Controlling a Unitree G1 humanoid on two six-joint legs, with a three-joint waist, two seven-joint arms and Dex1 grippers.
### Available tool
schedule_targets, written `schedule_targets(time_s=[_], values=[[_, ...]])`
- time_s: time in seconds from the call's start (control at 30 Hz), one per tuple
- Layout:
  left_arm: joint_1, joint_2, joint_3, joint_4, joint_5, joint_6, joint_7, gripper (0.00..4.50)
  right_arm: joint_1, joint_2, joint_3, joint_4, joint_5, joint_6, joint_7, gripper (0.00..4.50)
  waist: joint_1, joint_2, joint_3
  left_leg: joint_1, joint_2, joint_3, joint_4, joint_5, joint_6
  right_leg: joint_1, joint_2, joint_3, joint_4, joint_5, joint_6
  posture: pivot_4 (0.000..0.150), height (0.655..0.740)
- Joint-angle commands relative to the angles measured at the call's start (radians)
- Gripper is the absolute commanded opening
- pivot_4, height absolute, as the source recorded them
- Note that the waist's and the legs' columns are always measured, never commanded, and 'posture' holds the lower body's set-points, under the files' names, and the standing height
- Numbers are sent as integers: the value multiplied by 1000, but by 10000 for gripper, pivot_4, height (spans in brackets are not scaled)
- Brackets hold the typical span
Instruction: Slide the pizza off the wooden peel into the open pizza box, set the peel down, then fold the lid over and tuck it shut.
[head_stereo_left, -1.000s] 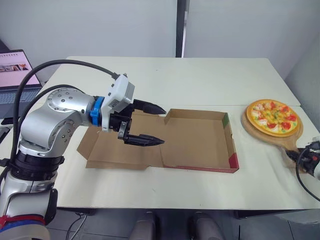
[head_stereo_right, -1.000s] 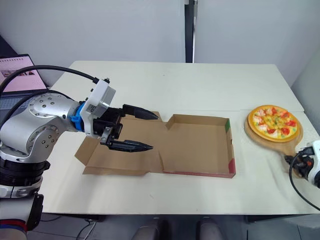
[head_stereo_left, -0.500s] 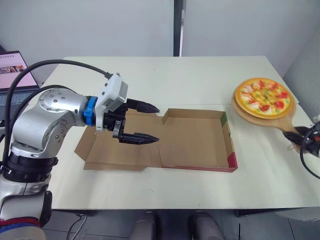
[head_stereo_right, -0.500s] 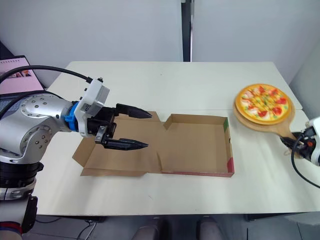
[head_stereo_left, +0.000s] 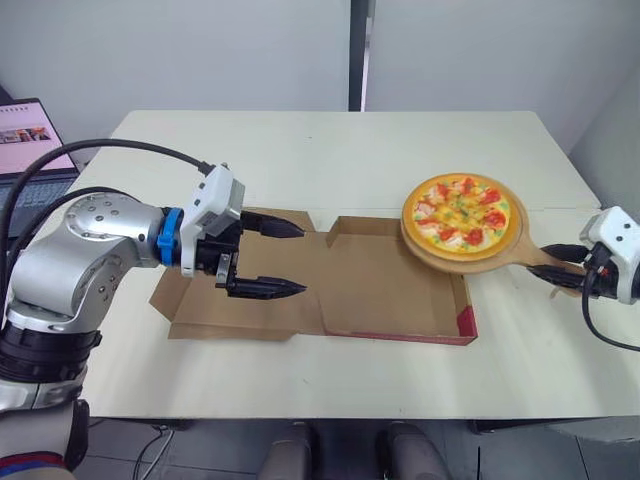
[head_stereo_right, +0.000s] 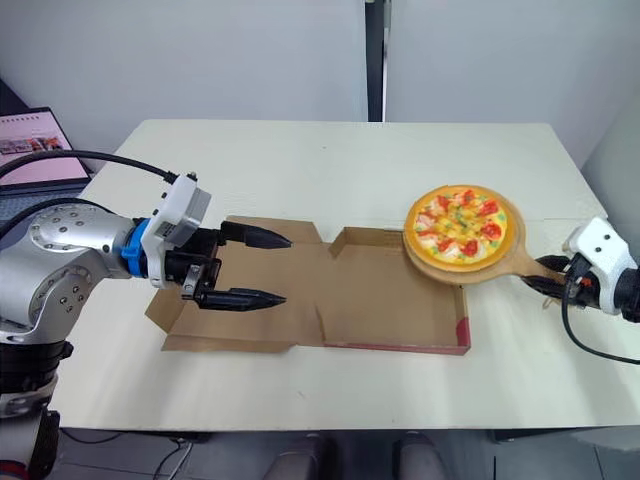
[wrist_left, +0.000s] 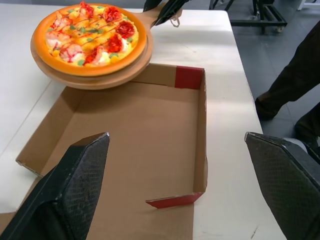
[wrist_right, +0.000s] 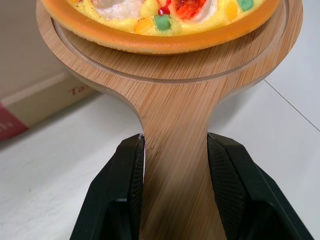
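Slide step in hand: right fingers clamp the wooden peel handle, pizza on it over the open pizza box far-right corner, left fingers wide apart, empty; next likely tilt and slide.

I see smooth, grained wood on the peel, a glossy plastic-looking pizza, matt brown cardboard on the box, a smooth matt table.
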Motion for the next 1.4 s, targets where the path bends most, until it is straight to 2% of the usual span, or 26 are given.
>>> schedule_targets(time_s=[0.03,0.77,1.4], values=[[9,26,36,-25,-2,-7,-3,45000,-38,-33,-34,-21,-6,-83,18,16096,0,0,0,0,0,0,0,0,0,0,0,0,0,0,0,1500,7400],[56,34,19,-23,33,-57,-36,45000,-193,-52,107,-34,-127,-173,59,16096,-2,0,0,0,1,0,1,0,0,-1,-1,0,0,0,0,1500,7400],[62,24,12,-31,39,-61,-39,45000,-243,-64,112,5,-202,-226,47,16096,-2,0,0,-1,1,1,1,0,0,-1,-2,0,1,0,0,1500,7400]])
